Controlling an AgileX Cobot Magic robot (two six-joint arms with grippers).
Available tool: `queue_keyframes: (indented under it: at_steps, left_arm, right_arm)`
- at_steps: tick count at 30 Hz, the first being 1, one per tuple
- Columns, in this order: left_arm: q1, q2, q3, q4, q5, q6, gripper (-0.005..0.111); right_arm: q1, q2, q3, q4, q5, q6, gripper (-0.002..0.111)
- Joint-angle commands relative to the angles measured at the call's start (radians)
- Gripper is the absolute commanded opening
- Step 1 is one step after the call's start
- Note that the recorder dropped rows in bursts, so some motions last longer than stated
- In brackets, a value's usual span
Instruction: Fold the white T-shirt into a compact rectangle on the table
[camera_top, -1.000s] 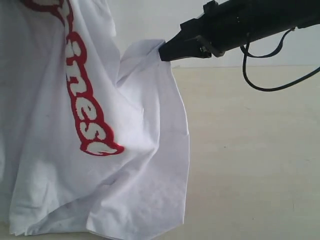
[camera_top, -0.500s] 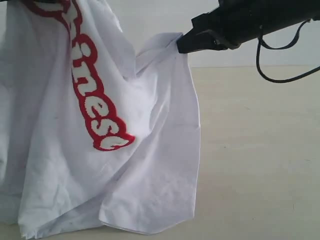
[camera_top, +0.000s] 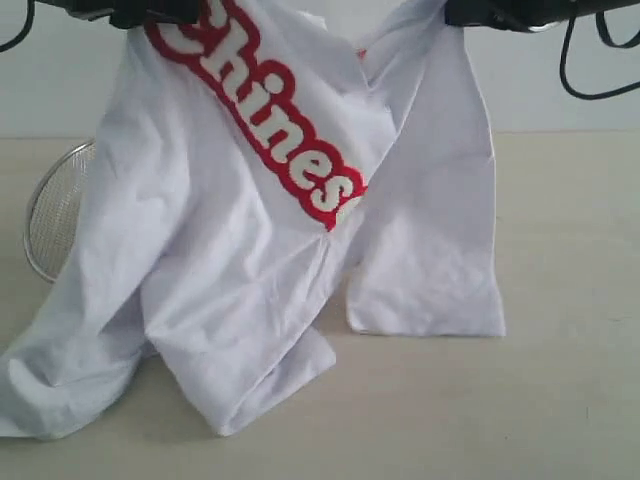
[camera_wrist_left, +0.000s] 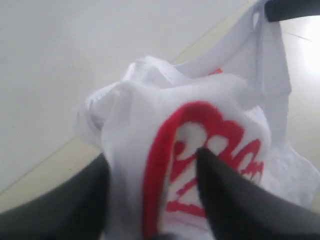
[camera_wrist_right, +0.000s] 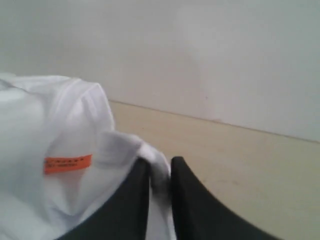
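Change: I hoisted shirt (camera_top: 250, 250) higher; hem still on bench (camera_top: 560, 400), nothing folded.
Left end effector (camera_wrist_left: 152, 155): jaws parted, cloth between.
Right end effector (camera_wrist_right: 159, 162): pinching cloth.

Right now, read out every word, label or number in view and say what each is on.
"Chines": white letters on the red band across the T-shirt; a fold hides whatever follows.
Orange tag at the neck: print too small and blurred to read.
Left wrist view: the same lettering, too close and blurred to read.
Nothing else bears text.
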Motion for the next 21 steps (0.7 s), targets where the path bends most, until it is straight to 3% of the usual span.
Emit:
queue_keyframes:
  at_steps: [1, 2, 3, 5, 8, 11, 15, 20, 21]
  left_arm:
    - [-0.010, 0.000, -0.022, -0.017, -0.081, -0.103, 0.093]
    - [-0.010, -0.002, -0.022, -0.005, -0.079, -0.103, 0.098]
    - [-0.010, -0.006, -0.022, 0.008, -0.077, -0.103, 0.099]
    - [-0.010, -0.012, -0.022, 0.018, -0.073, -0.105, 0.099]
    - [-0.010, -0.031, -0.022, 0.018, -0.070, -0.105, 0.094]
    - [-0.010, -0.060, -0.022, 0.018, -0.047, -0.105, 0.082]
    - [-0.010, -0.103, -0.022, 0.018, 0.030, -0.105, 0.052]
    - [-0.010, -0.151, -0.022, 0.018, 0.131, -0.105, 0.004]
    - [-0.010, -0.161, -0.022, 0.018, 0.143, -0.110, 0.005]
  right_arm:
    - [-0.003, -0.003, -0.028, -0.006, -0.022, -0.007, 0.055]
    - [-0.003, -0.003, -0.028, -0.016, -0.029, 0.020, 0.071]
    - [-0.003, -0.003, -0.028, -0.034, -0.034, 0.042, 0.079]
    - [-0.003, -0.003, -0.028, -0.097, -0.037, 0.105, 0.078]
    - [-0.003, -0.003, -0.028, -0.235, 0.013, 0.239, 0.060]
    - [-0.003, -0.003, -0.011, -0.300, 0.105, 0.287, 0.034]
    - [0.000, -0.003, 0.086, -0.289, 0.120, 0.307, 0.000]
    - [0.003, -0.003, 0.222, -0.272, 0.097, 0.327, 0.000]
    - [0.011, -0.003, 0.248, -0.268, 0.091, 0.327, 0.000]
